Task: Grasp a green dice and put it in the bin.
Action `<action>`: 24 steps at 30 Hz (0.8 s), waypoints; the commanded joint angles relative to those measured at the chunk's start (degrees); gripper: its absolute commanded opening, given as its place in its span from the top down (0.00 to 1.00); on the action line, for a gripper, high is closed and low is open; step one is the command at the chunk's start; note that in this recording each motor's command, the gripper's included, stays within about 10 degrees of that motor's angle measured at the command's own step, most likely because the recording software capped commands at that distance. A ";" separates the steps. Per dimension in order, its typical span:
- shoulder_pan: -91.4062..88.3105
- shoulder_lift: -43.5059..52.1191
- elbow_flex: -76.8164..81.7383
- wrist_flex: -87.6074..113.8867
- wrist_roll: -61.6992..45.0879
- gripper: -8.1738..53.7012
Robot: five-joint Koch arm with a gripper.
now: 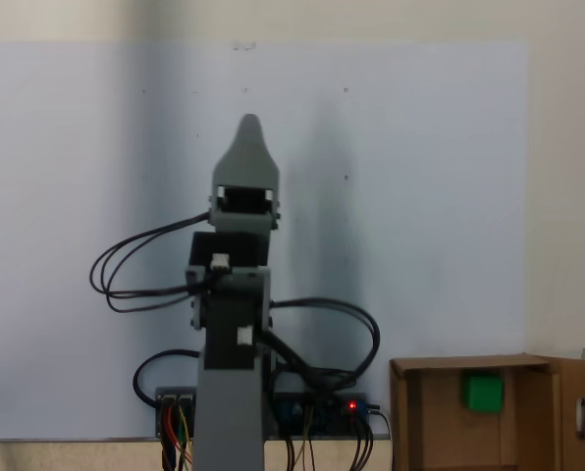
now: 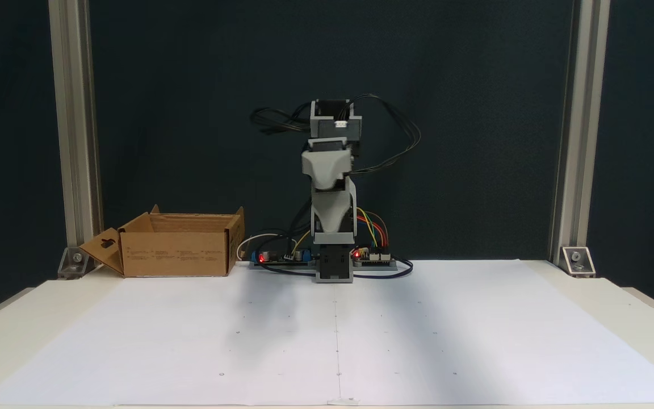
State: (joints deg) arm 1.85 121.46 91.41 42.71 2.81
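One small bright green dice point(image 1: 483, 392) sits inside one brown corrugated cardboard bin point(image 2: 176, 253), well off to the side of the grey gripper point(image 1: 247, 126) and below it. Gripper empty, folded in over the arm base; only one tip shows, can't tell its state. Box print too small to read.

The overhead-looking fixed view is soft and hazy, its pale sheet point(image 1: 420, 177) washed bluish, with broad vertical shadows beside the arm point(image 1: 236, 324). The front fixed view is sharper: bright paper point(image 2: 474, 329), dark backdrop point(image 2: 474, 113), faint shadows falling near, red LEDs point(image 2: 260, 258) glowing.
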 commanded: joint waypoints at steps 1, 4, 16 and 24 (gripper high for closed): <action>1.41 2.81 1.58 -9.56 -1.58 0.15; 3.16 5.10 6.94 -14.92 -1.58 0.15; 2.11 13.62 24.96 -34.35 -1.58 0.14; 2.20 14.33 32.96 -46.12 -1.67 0.13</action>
State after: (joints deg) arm 4.04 129.38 125.51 4.75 2.81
